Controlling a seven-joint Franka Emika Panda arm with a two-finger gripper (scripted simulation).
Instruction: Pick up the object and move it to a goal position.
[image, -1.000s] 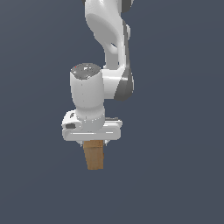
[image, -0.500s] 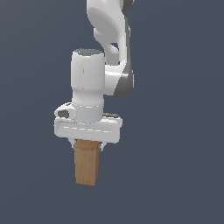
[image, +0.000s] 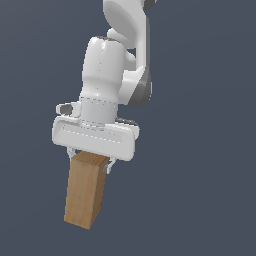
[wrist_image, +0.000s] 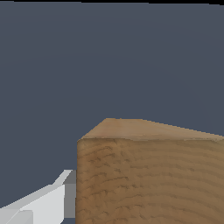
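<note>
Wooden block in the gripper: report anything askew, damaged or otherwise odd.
The wooden block hangs from the gripper, gripped at its top end and leaning slightly, its lower end toward the exterior view's left. No damage shows on its faces. Nothing else stands out against the plain grey backdrop.

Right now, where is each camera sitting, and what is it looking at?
Exterior view: off the arm, exact spot unknown, facing the white arm; its gripper holds the wooden block hanging, slightly tilted, against plain grey.
Wrist view: on the wrist, looking along the block from very close; one pale finger touches its side.
Shared: both show the same block held in the gripper and the plain grey backdrop.
</note>
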